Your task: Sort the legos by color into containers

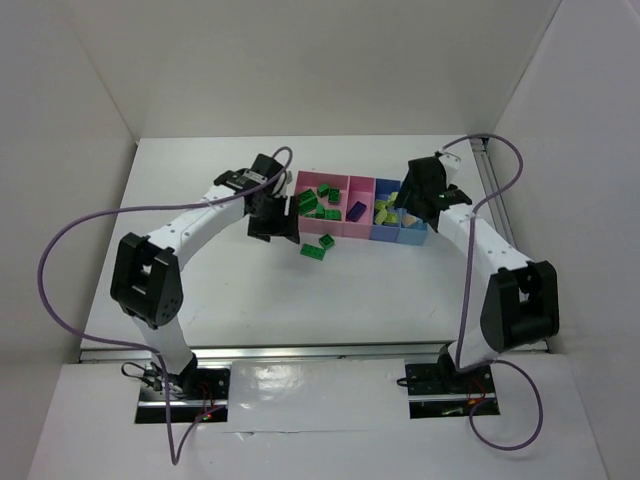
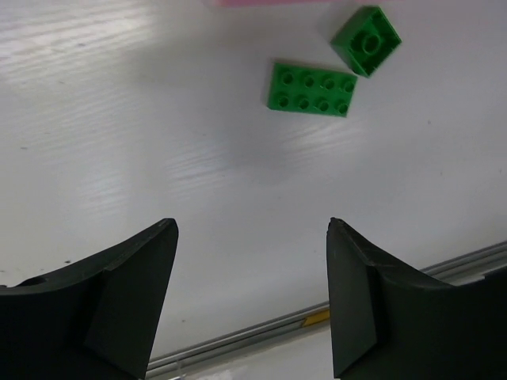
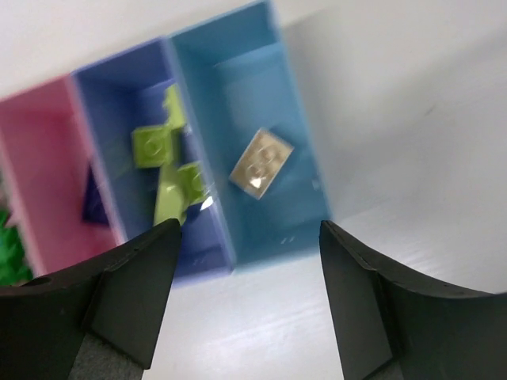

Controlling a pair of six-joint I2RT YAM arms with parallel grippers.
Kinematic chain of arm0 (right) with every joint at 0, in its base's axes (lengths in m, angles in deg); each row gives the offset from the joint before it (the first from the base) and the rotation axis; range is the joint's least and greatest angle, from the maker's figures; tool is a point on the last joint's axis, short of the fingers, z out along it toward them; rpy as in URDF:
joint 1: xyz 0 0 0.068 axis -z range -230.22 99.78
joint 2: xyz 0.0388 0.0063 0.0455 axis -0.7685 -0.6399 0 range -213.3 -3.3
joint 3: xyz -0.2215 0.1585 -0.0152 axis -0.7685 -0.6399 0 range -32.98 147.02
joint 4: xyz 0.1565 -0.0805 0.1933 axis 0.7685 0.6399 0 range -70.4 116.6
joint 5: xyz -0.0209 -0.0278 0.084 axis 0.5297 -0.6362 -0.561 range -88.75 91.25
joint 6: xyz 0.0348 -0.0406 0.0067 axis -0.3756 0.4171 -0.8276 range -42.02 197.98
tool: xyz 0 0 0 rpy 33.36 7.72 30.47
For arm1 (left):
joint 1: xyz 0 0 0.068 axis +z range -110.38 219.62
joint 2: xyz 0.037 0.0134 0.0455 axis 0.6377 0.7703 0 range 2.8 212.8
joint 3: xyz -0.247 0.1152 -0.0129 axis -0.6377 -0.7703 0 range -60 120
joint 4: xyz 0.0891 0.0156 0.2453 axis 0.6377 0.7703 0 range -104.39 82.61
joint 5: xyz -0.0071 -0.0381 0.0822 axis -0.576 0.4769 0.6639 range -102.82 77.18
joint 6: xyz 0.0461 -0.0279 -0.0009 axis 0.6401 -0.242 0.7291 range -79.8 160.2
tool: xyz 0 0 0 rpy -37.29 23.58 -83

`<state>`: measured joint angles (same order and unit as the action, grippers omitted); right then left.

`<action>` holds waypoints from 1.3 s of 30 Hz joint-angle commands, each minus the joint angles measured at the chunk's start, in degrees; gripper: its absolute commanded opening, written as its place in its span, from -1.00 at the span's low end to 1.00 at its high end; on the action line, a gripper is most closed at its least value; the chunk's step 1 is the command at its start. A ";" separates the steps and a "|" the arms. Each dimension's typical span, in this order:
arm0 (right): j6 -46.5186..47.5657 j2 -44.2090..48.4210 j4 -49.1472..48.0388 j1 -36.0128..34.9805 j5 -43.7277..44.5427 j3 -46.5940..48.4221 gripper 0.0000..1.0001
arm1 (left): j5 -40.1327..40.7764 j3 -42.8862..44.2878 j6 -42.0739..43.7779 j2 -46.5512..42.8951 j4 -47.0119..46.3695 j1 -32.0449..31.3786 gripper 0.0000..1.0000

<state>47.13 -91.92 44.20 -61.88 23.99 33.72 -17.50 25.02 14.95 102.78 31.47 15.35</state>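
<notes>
Top external: white table [image 1: 380, 290], white walls [image 1: 300, 70].

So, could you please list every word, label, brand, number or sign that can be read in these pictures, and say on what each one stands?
None: no text can be read in any view.
The studs of the green brick and the beige brick show only round rings, too blurred to show any mark.
The bins and the table carry no legible label.
</notes>
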 commanded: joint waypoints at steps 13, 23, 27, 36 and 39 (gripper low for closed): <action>12.12 5.66 -3.95 -21.55 -20.80 -4.83 0.46 | 6.35 -3.44 -25.01 -0.30 -5.79 -2.82 0.59; 14.94 -11.65 -6.05 -26.84 -19.94 2.91 0.69 | 6.89 -11.10 -22.04 -8.49 -5.79 6.61 0.59; 14.94 -17.36 -7.10 -26.31 -18.44 6.51 0.69 | 6.89 -11.62 -21.51 -8.49 -5.79 7.13 0.59; 11.09 -22.83 -8.25 -25.78 -12.73 9.42 0.48 | 6.36 -11.01 -20.36 -8.49 -5.79 7.66 0.59; 9.76 -22.83 -9.83 -24.46 -12.20 8.27 0.35 | 6.36 -10.48 -20.36 -8.49 -5.79 7.66 0.59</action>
<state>58.76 -114.78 37.90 -87.56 8.60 41.24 -10.84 13.61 -6.43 95.44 25.88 22.63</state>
